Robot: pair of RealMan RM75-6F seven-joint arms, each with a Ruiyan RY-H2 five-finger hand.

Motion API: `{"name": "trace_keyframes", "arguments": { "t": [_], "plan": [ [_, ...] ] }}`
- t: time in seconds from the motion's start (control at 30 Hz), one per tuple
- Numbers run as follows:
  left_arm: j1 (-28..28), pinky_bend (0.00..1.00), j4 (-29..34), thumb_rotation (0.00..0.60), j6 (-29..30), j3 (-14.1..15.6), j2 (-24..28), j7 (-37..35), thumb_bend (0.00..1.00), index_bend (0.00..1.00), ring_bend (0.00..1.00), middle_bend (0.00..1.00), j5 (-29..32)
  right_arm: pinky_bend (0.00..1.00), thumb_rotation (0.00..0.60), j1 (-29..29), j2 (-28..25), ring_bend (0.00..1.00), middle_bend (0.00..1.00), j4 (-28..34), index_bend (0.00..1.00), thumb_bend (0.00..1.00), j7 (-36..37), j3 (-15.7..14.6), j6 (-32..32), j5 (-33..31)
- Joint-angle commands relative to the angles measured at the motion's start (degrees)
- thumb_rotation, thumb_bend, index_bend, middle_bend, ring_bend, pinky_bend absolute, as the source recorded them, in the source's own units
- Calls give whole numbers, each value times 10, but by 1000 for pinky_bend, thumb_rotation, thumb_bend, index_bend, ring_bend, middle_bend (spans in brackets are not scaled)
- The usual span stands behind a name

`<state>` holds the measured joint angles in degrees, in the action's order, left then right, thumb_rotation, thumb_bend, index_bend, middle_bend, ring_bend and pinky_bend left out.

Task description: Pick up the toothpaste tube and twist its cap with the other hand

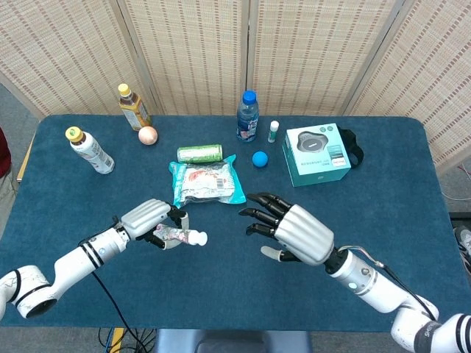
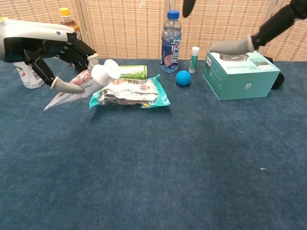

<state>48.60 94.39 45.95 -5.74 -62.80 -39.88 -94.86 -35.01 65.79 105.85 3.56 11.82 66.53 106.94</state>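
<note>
— Above the surface (image 1: 243,257), near its front-left part, what has the left hand (image 1: 151,219) got?

— The tube (image 1: 174,235). Its fingers (image 2: 64,85) are wrapped round the body, and the tube is off the cloth, tilted, with the white cap (image 1: 198,238) pointing toward the middle. In the chest view the flat crimped end hangs lower, to the left, and the cap (image 2: 106,73) sits higher.

— And the right hand (image 1: 289,230)?

— It holds nothing. Its fingers (image 1: 259,214) are spread wide and point toward the cap, near it but with a clear gap between. The chest view catches only a dark fingertip at the top edge and the grey-tipped thumb reaching in from the right.

— So which step is this?

— The pick-up looks done, I'd say. The twist has not begun; this is the approach of the second hand.

— What does the next move call for?

— Closing the gap, I think, and lining the thumb and a finger or two on either side of the cap. The cap is small against that hand, so the pinch must be narrow and centred. The left hand will have to hold the tube firmly enough not to let it turn with the cap.

— Anything in the way?

— The snack bag (image 1: 207,183) lies just beyond, flat on the cloth, apparently under the meeting point rather than in it.
</note>
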Motion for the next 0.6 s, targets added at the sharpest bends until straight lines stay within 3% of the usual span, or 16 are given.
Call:
{"name": "trace_keyframes", "arguments": {
  "t": [0.03,0.6],
  "plan": [
    [28,364,3,600,-12,4,13,-53,510,594,429,656,-17,163,600,-20,16,80,261,5,427,154,-28,8,-19,-7],
    [109,364,-16,600,-10,43,25,-222,528,601,430,666,-73,163,600,-80,66,80,261,-13,442,141,-138,14,-56,-32]
  ]
}}
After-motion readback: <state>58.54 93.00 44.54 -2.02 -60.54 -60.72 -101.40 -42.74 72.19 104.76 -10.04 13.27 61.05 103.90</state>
